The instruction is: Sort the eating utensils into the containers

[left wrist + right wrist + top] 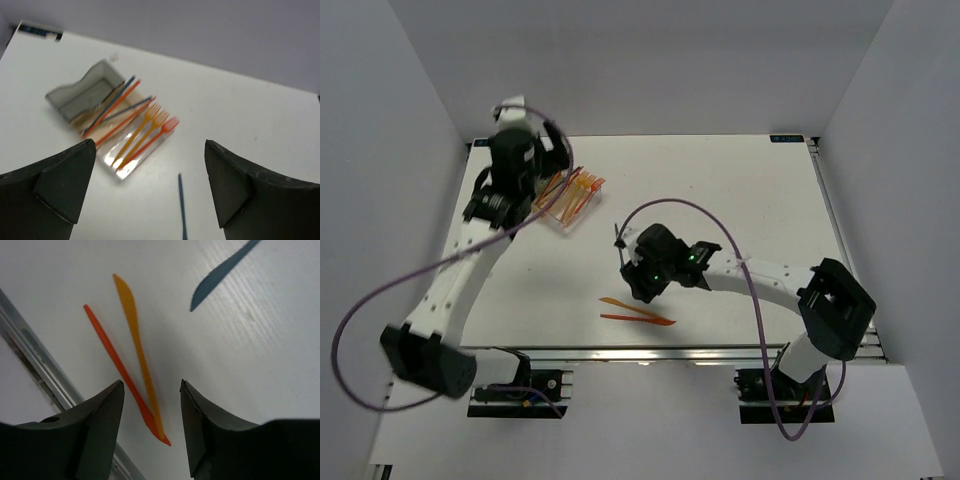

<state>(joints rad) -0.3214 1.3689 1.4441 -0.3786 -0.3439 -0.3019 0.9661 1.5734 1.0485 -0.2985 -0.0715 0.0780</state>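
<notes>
**Three joined containers** (92,76) stand far left on the table (740,200).
- **Clear bin:** three forks (150,125), two orange and one red.
- **Grey and amber bins:** four long pieces (114,106), two blue and two orange, lie slantwise across them.
- **Loose on the table:** one orange knife (134,325), one red-orange piece (111,351) and one blue knife (220,276).
- **Left hand** (150,167): spread wide and empty, near the bins.
- **Right hand** (151,390): half-spread astride the ends of the orange pair, gripping neither.

We look down from high above and behind onto the whole white table (740,200). Our left wrist view slants over the containers (75,87) from a little way off. Our right wrist view hangs close over two orange utensils (131,310). The overhead view shares both.
</notes>
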